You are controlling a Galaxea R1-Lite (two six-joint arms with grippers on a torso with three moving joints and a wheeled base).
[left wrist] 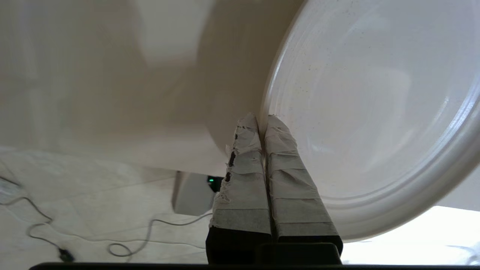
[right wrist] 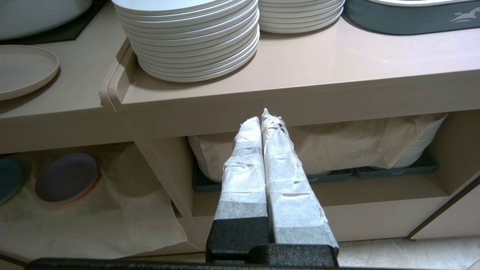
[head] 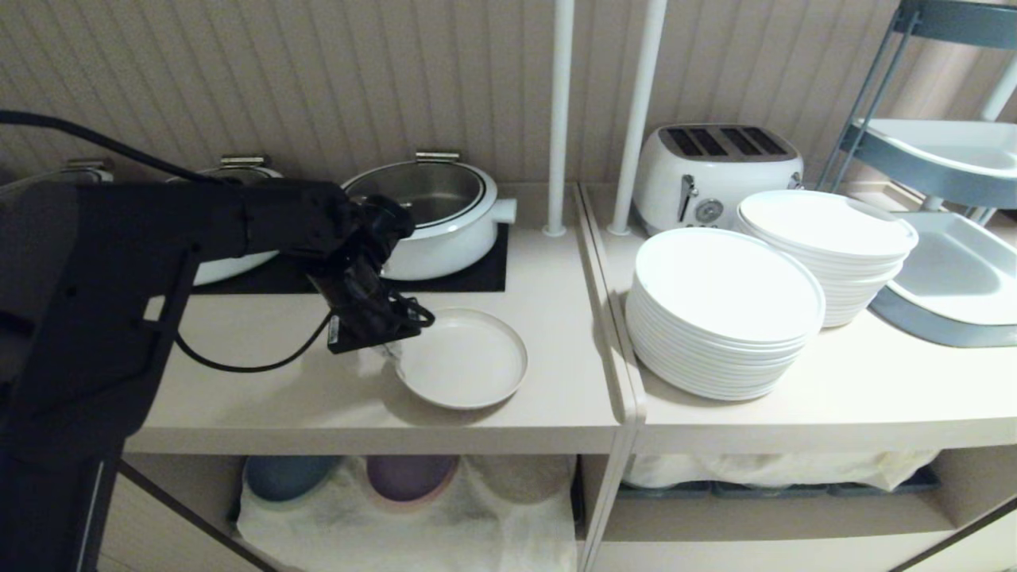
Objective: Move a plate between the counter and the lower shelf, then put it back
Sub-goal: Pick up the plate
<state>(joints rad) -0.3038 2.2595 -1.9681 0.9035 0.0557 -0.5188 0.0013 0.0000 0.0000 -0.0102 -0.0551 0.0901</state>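
At the tips of my left gripper (head: 387, 347) is the plate (head: 465, 357), held just above the counter (head: 357, 401) near its front edge. In the left wrist view the two taped fingers (left wrist: 245, 161) are pressed together on the plate's rim, one pad over the inside and one outside, so I read it as pinching the rim. I cannot tell from the head view whether the far side of the plate is level or is tilted up; the gripper's body hides the left rim there.

Behind the gripper, a white pot (head: 433, 214) stands on the black hob panel (head: 477, 274); a second one is mostly hidden by my left arm.

Below the gripper is the lower shelf (head: 413, 516), draped in crinkled white cloth, holding a blue plate (head: 286, 475) and a purple plate (head: 411, 475), both cut off by the counter's front edge.

Well off to the side, past the counter seam, are two stacks of white plates (head: 723, 314) and a toaster (head: 715, 175).

My right gripper (right wrist: 267, 120) is outside the head view; its own camera shows the taped fingers closed on nothing, hanging in front of the bay with the dark trays (right wrist: 390, 170).
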